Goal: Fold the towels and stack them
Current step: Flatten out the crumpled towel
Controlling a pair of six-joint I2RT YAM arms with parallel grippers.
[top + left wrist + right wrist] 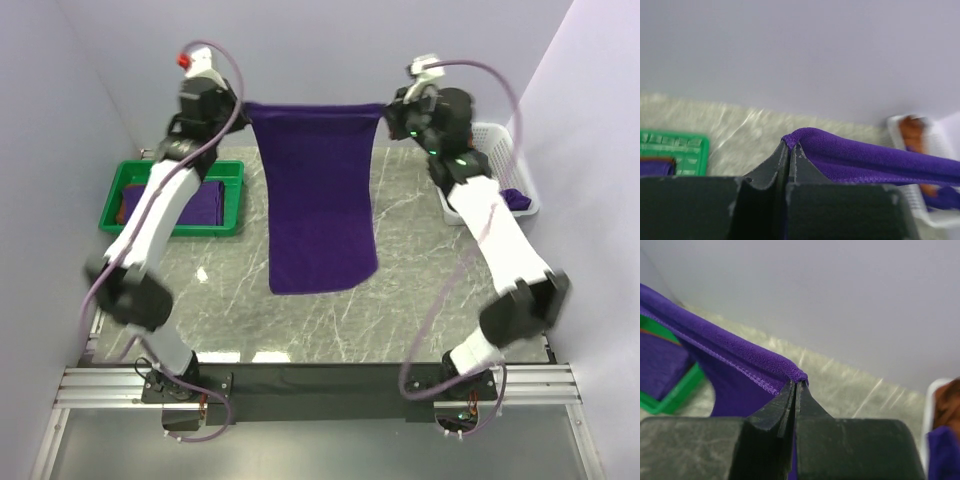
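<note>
My left hand (pixel 791 148) and right hand (pixel 796 384) are each clamped on a top corner of one purple towel (pixel 320 200), which hangs spread over the far surface (pixel 420 300), unfolded. A folded purple towel (pixel 195 205) lies in the green tray (pixel 232 170) at left. Other towels (pixel 515 198) wait in the white basket (pixel 500 140) at right, so I judge most work remains.

The left black two-finger hand (pixel 791 155) pinches a corner of a deep purple plush towel (pixel 875 162) above the grey marbled desk (pixel 740 135).
</note>
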